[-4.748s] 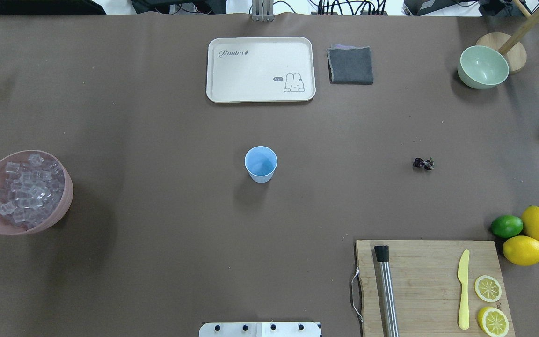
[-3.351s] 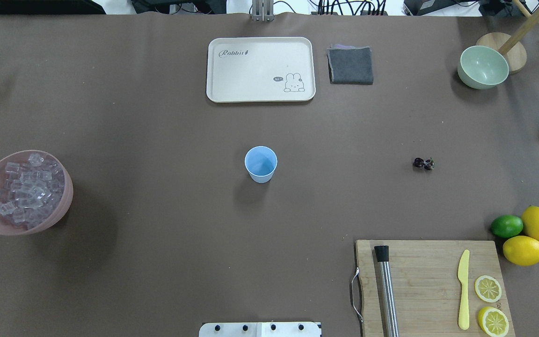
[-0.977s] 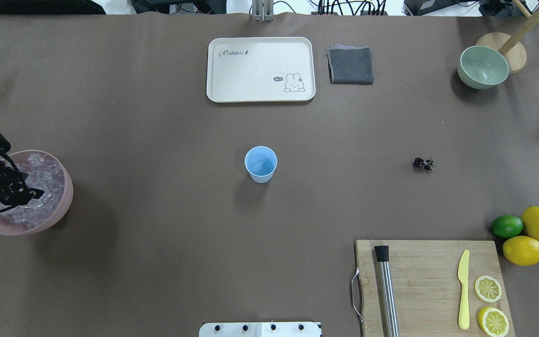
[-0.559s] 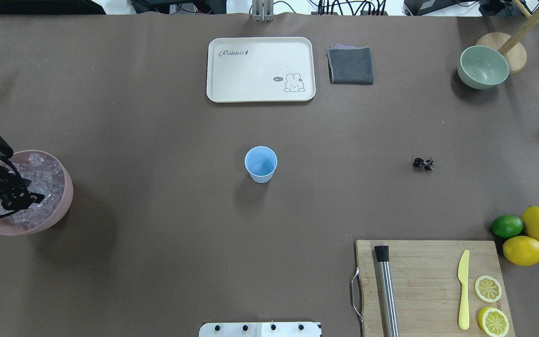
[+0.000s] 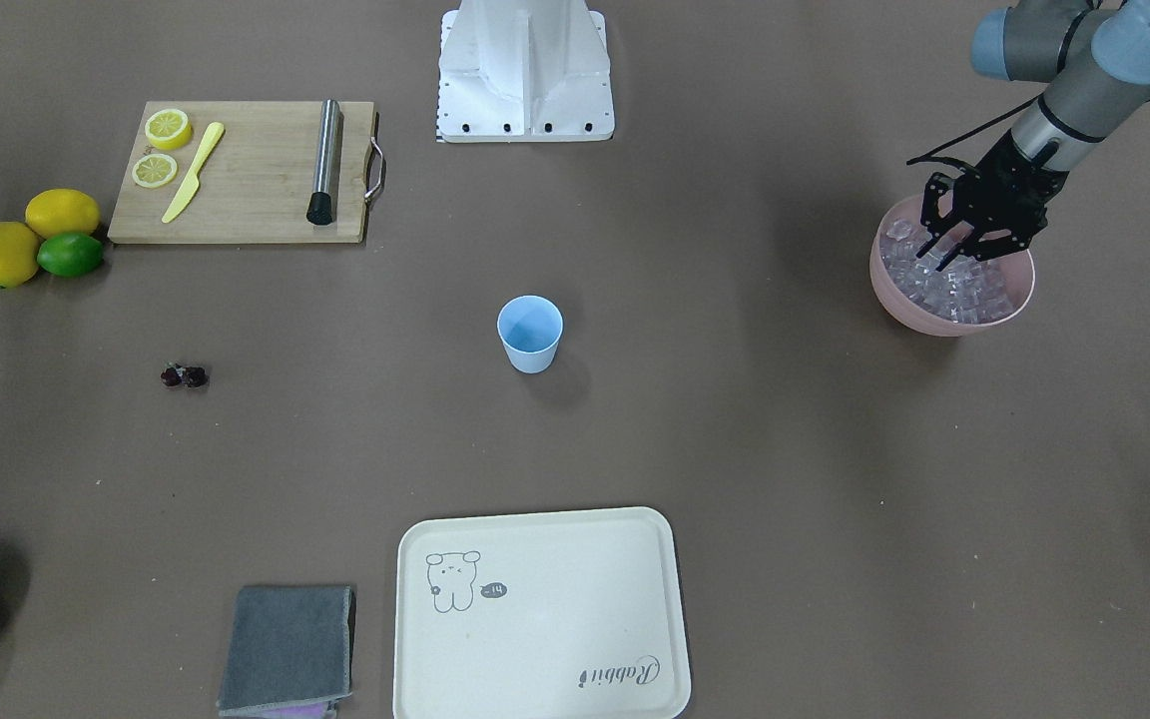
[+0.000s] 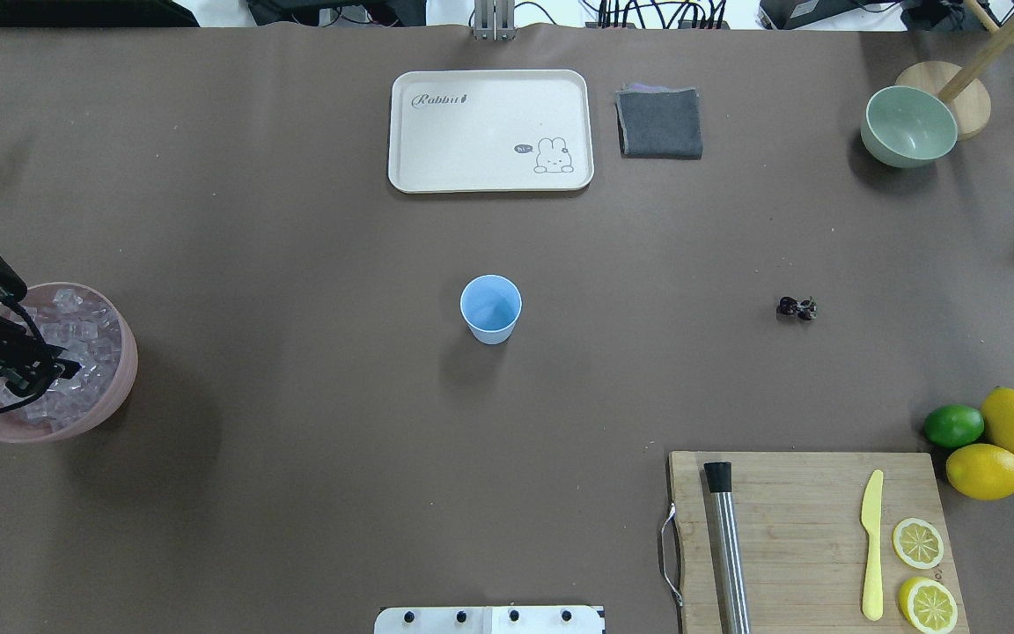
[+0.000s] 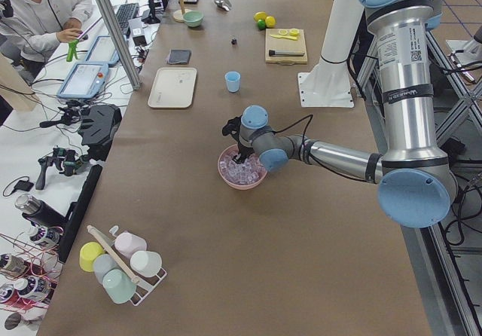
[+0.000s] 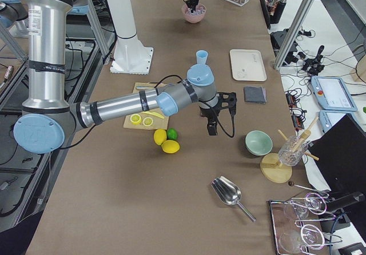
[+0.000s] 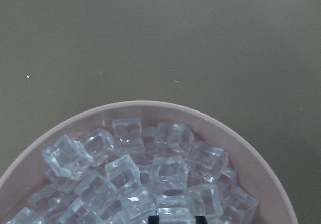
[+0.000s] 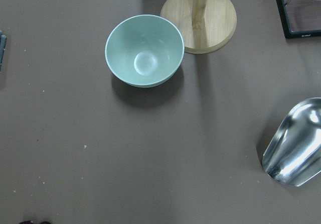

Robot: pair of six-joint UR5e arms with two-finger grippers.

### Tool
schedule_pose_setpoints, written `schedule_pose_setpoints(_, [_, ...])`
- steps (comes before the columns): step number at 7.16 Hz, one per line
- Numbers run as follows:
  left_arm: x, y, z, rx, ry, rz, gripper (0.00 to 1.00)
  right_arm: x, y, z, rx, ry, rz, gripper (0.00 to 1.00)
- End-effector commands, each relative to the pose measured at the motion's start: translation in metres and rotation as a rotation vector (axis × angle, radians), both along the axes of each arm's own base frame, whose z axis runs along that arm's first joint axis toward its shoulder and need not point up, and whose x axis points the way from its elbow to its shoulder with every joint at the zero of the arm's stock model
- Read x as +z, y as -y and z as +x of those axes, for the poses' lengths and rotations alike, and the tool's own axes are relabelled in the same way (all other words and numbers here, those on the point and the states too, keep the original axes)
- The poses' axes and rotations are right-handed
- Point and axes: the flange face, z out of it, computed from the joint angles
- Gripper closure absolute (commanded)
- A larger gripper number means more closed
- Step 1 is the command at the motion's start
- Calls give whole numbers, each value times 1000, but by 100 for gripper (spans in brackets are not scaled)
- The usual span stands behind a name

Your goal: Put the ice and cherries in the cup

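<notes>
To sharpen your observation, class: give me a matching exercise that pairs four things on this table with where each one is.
Things:
1. ice
2. cherries
3. cup
4. yellow knife

Places:
A. lying on the cutting board
B. upright near the middle of the table
C. heaped in the pink bowl
D. loose on the table, right of the cup in the overhead view

Pairs: 1-C, 2-D, 3-B, 4-A

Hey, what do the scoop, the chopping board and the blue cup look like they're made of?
Scoop: polished metal, mirror-like reflections. Chopping board: wood, likely bamboo, visible grain strips. Cup: probably matte plastic, smooth and uniformly light blue.
</notes>
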Motion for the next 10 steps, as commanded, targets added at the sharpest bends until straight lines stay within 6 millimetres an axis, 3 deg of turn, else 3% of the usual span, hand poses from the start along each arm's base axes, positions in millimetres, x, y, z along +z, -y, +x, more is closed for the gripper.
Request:
schedule_pose_setpoints(1, [-1,-7,-8,24,-32,-10,100,-1,1,0,0,2,1,0])
schedule_pose_setpoints(3, [-24,2,-34,59,-138,-62,100,-2,0,0,-1,2,3,0])
schedule_pose_setpoints(4, [-54,19,-38,-27,-212,-152,100,-2,0,0,-1,2,3,0])
schedule_pose_setpoints(6, [-136,63,-4,-184,-400,-374,100,-4,2,-1,-1,3,7,0])
schedule_pose_setpoints(7, [-162,73,16,-224,-433,-394,100,-4,2,-1,-1,3,7,0])
schedule_pose_setpoints(8, [-175,74,61,-295,-447,-419,100,-4,2,-1,-1,3,9,0])
schedule_pose_setpoints(10, [-221,64,170,-407,-512,-480,100,-6,3,-1,-1,4,12,0])
